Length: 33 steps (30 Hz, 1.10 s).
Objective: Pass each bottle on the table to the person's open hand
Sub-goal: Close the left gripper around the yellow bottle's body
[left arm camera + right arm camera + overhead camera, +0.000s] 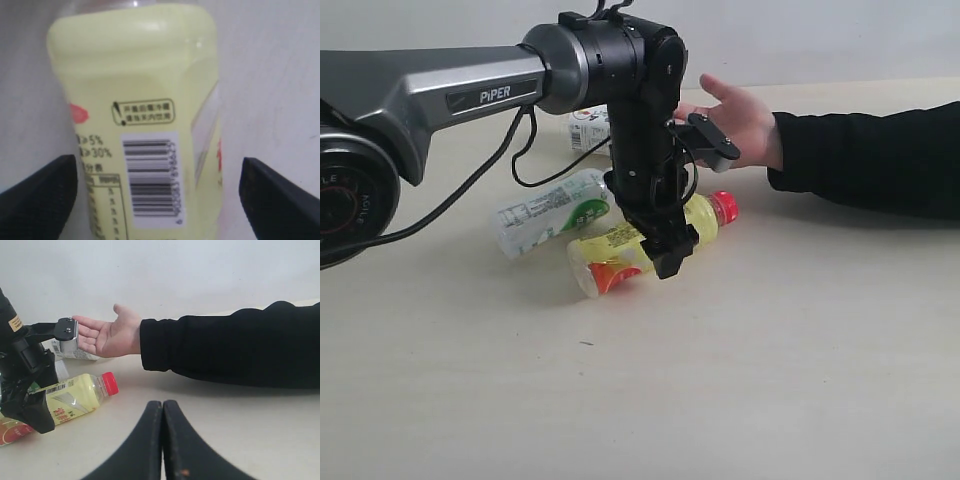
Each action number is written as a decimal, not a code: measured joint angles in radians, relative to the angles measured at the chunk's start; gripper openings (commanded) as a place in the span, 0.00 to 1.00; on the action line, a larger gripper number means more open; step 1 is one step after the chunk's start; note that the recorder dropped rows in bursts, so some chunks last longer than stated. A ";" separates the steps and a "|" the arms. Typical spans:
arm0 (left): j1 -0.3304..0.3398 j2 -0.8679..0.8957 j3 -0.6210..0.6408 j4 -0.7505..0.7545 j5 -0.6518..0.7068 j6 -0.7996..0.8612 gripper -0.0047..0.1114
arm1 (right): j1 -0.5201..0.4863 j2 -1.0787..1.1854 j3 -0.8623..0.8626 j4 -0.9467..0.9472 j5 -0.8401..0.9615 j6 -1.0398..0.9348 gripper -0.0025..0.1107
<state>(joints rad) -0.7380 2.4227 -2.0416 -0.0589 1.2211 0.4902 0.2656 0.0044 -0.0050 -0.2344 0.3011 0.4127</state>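
Observation:
A yellow bottle (pixel 620 250) with a red cap (pixel 723 207) lies on its side on the table (pixel 770 350). My left gripper (pixel 658 245) reaches down over its middle, open, one finger on each side of the body. In the left wrist view the bottle (pixel 150 100) fills the space between the fingers (pixel 45 195), with a gap at one side. A white-green bottle (pixel 555 212) lies just behind it. A small white box lies further back. The person's open hand (pixel 745 120) waits palm up beyond the arm. My right gripper (pixel 162 410) is shut and empty.
The person's black sleeve (pixel 870 155) stretches along the table from the right. My left arm's grey link (pixel 440 90) and its black cable (pixel 470 185) cross the left side above the bottles. Bare table spreads across the front.

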 measured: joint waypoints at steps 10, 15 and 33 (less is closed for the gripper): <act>0.000 0.000 0.000 0.000 -0.030 -0.004 0.76 | 0.000 0.000 0.000 0.000 0.000 0.000 0.02; 0.000 0.000 0.000 -0.002 -0.035 -0.016 0.76 | 0.000 0.000 0.000 0.000 0.000 0.000 0.02; 0.000 0.002 0.006 -0.010 -0.035 -0.038 0.76 | 0.000 0.000 0.000 0.000 0.000 0.000 0.02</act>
<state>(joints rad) -0.7380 2.4246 -2.0357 -0.0690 1.1860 0.4525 0.2656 0.0044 -0.0050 -0.2344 0.3011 0.4127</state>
